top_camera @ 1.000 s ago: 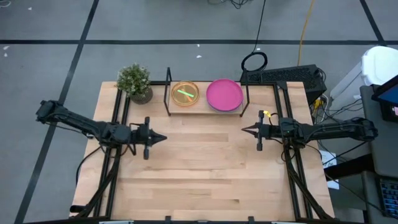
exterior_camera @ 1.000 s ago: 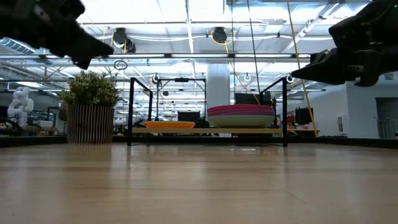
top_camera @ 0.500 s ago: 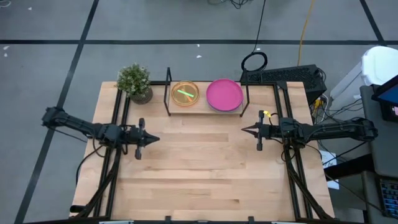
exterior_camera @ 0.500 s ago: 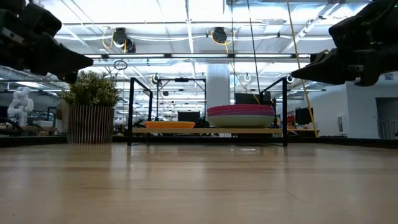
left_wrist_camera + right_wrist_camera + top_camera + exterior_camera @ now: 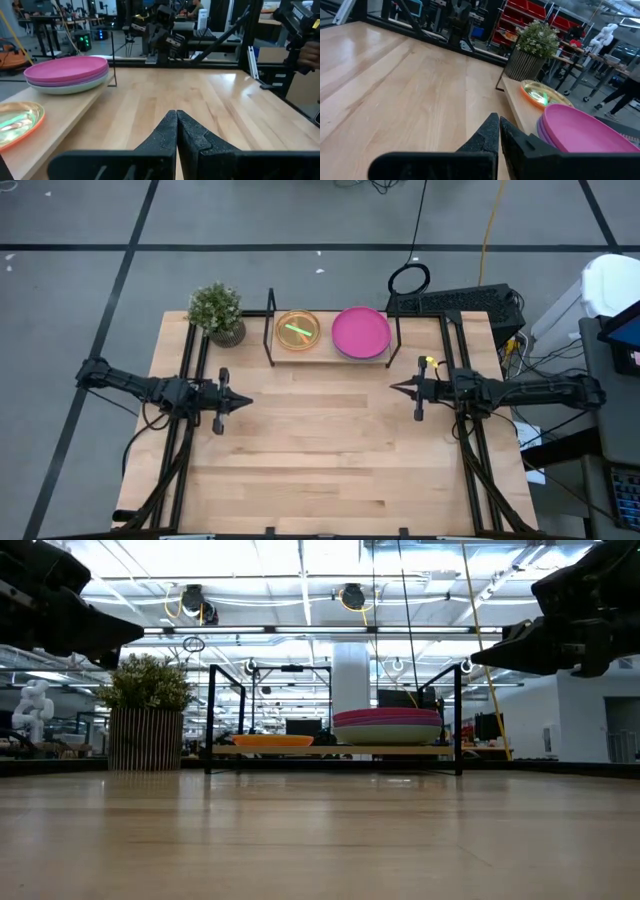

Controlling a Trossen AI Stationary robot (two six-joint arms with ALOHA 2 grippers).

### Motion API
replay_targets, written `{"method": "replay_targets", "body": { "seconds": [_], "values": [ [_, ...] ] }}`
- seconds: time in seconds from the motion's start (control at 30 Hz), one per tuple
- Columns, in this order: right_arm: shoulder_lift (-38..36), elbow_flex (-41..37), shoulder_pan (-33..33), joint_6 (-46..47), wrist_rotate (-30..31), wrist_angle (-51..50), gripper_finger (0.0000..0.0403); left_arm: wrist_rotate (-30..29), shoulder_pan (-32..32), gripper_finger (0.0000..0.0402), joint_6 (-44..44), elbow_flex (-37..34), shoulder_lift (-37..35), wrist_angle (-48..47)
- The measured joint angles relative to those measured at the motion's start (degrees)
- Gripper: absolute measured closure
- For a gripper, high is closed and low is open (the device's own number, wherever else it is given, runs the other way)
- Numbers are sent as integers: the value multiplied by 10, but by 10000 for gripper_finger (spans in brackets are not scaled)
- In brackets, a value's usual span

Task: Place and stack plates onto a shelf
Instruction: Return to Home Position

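The shelf point(image 5: 332, 358), a light-wood board in a black wire frame, stands at the table's far edge. On its right half lies a stack of large plates point(image 5: 361, 332) with a magenta one on top point(image 5: 67, 68) point(image 5: 587, 130). On its left half lies a stack of small translucent plates, orange with lime-green showing point(image 5: 297, 330) point(image 5: 272, 741) point(image 5: 540, 95). My left gripper point(image 5: 247, 402) point(image 5: 176, 116) is shut and holds nothing, level above the table's left side. My right gripper point(image 5: 393, 388) point(image 5: 499, 120) is shut and holds nothing above the right side.
A potted plant point(image 5: 217, 312) stands at the far left corner beside the shelf. The bare wooden tabletop point(image 5: 320, 450) stretches between both arms and toward the near edge. Black frame rails run along the table's left and right sides.
My left arm has drawn back toward the table's left edge and sunk a little, its gripper staying shut and level. The right arm and the plates on the shelf have kept still.
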Motion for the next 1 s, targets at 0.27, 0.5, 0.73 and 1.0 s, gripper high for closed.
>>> {"method": "replay_targets", "body": {
  "seconds": [0.27,0.5,0.73,1.0],
  "values": [
    [-76,0,-20,3,-64,-50,403,0,0,399,0,0,-9,-2],
    [-153,0,-45,9,-27,-109,403,-3,0,399,-5,0,-9,-3],
    [-221,0,-61,4,-18,-135,403,-6,0,399,-15,0,-9,-3],
    [-250,-2,-62,9,-55,-129,403,-7,0,399,-19,0,-8,-4]
  ]
}}
